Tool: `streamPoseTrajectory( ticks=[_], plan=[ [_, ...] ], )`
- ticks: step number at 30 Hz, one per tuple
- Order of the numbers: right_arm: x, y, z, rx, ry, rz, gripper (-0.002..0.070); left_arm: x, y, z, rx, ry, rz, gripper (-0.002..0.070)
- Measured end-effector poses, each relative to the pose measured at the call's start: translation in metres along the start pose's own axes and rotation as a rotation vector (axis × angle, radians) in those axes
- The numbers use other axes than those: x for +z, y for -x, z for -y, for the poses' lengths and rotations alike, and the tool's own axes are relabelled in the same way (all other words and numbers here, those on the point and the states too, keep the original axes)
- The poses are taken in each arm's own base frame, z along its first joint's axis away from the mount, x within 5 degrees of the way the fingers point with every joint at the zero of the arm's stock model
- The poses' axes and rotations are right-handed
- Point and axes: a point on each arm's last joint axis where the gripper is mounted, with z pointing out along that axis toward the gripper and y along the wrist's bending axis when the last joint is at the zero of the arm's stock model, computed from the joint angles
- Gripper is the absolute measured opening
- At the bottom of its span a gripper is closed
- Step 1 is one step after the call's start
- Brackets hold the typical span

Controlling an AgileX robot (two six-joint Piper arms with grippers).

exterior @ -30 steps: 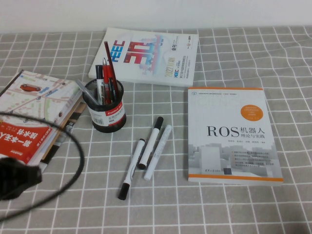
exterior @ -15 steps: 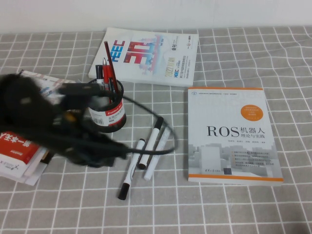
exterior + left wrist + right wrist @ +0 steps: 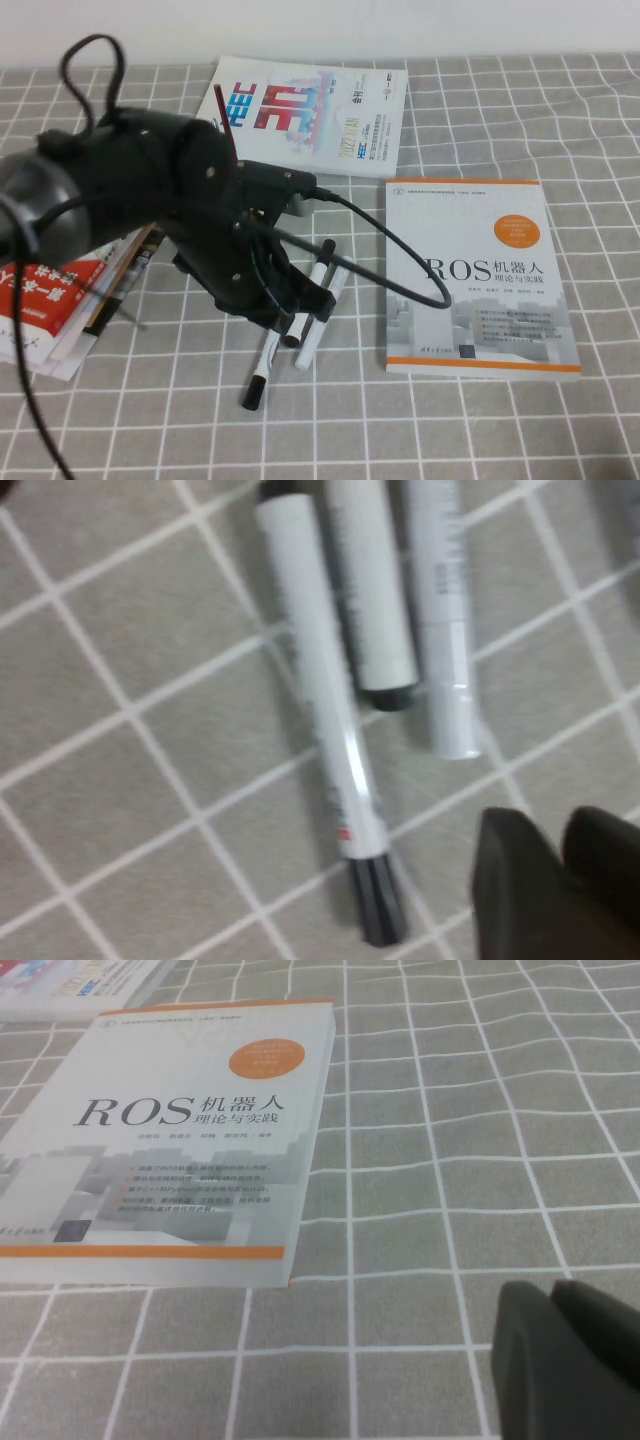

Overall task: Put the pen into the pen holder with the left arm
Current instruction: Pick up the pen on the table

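Observation:
The pen (image 3: pixel 258 378), slim and white with a black cap at its near end, lies on the grey checked cloth. In the left wrist view the pen (image 3: pixel 325 710) lies beside a thicker white marker (image 3: pixel 368 590) with a black end and an all-white marker (image 3: pixel 440 620). My left arm (image 3: pixel 170 190) reaches over the table's middle and hides the pen holder; only a red pen tip (image 3: pixel 224 122) shows above it. My left gripper (image 3: pixel 560 845) is slightly open and empty, a hand's width above the cloth beside the pens, clear of the pen's cap. My right gripper (image 3: pixel 553 1305) is shut and empty over bare cloth.
A white ROS book (image 3: pixel 480 275) lies at the right and shows in the right wrist view (image 3: pixel 170 1130). A white HEC book (image 3: pixel 320 110) lies at the back. A stack of books (image 3: pixel 50 300) lies at the left. A black cable (image 3: pixel 400 265) loops over the ROS book's edge.
My left arm has swung in from the front left corner to over the pens and now hides the pen holder. The pens and books have not moved.

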Motion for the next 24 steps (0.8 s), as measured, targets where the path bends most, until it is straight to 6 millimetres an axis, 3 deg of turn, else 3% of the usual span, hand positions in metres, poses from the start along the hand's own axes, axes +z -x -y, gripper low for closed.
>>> streamPoseTrajectory(
  ticks=[4,7,14,24],
  plan=[
    [0.000,0.000,0.000,0.000,0.000,0.000,-0.0015,0.010,0.006,-0.004,-0.008,0.041,-0.049,0.0223],
    [0.000,0.000,0.000,0.000,0.000,0.000,-0.0015,0.021,0.007,-0.007,-0.027,0.057,-0.083,0.0277],
    [0.000,0.000,0.000,0.000,0.000,0.000,-0.0015,0.048,0.007,-0.014,-0.016,0.099,-0.158,0.0298],
    [0.000,0.000,0.000,0.000,0.000,0.000,-0.0015,0.068,0.011,-0.017,-0.011,0.107,-0.151,0.0298]
  ],
)
